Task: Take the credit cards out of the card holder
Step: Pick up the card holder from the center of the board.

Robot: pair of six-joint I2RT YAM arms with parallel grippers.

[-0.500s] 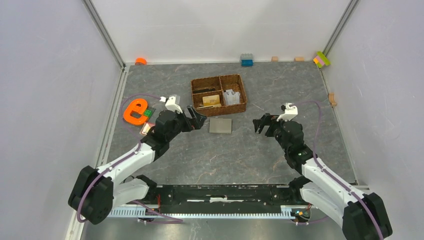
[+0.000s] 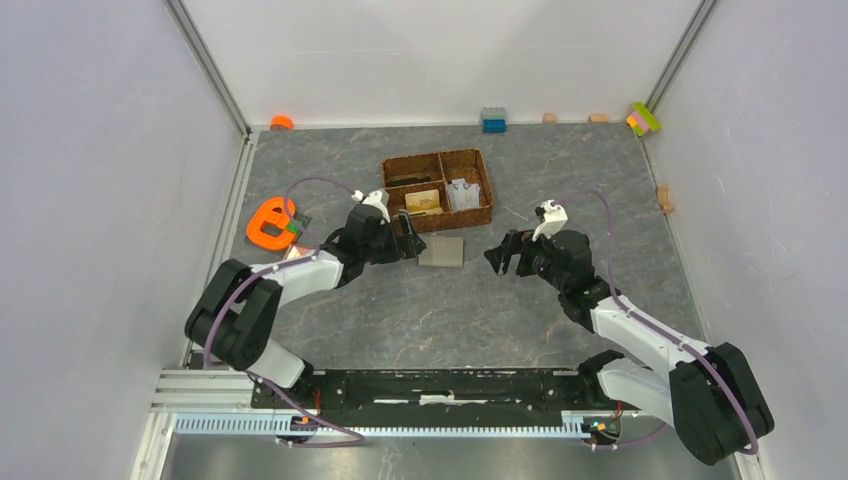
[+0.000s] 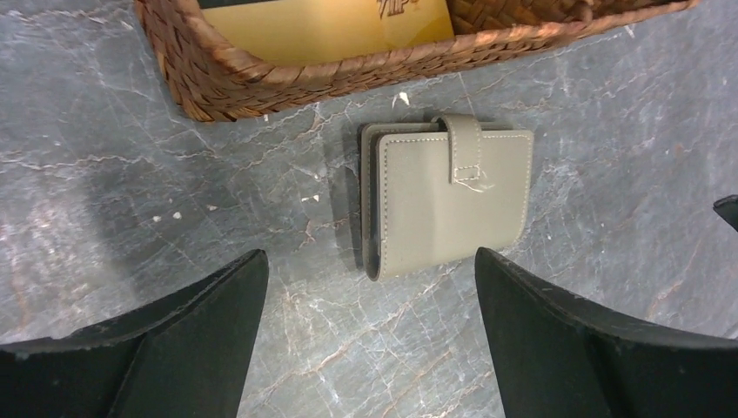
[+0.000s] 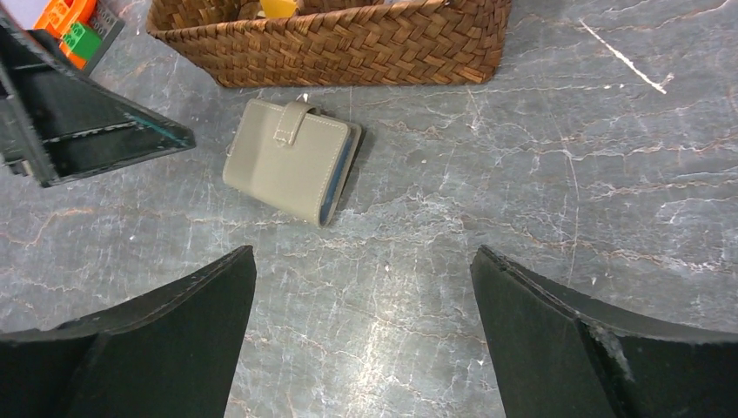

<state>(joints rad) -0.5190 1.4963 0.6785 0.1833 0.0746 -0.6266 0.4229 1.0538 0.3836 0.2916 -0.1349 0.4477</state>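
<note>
The card holder (image 2: pixel 441 252) lies flat and closed on the grey table just in front of the basket, its tab fastened over the far edge. It also shows in the left wrist view (image 3: pixel 452 196) and the right wrist view (image 4: pixel 291 161). No credit cards show; the closed case hides whatever is inside. My left gripper (image 2: pixel 410 238) is open and empty, right at the holder's left edge; in its own view (image 3: pixel 370 252) the holder lies just beyond the fingertips. My right gripper (image 2: pixel 500 258) is open and empty, a short way right of the holder, also seen in its own view (image 4: pixel 362 250).
A brown woven divided basket (image 2: pixel 484 190) stands just behind the holder, with a yellow flat printed piece (image 3: pixel 331 26) and small items inside. An orange object (image 2: pixel 268 222) with small blocks lies at the left. Toy blocks (image 2: pixel 493 120) line the back wall.
Both arms have reached in toward the card holder: the left gripper moved right up to its left edge, and the right gripper moved left and nearer. The holder has not moved.
</note>
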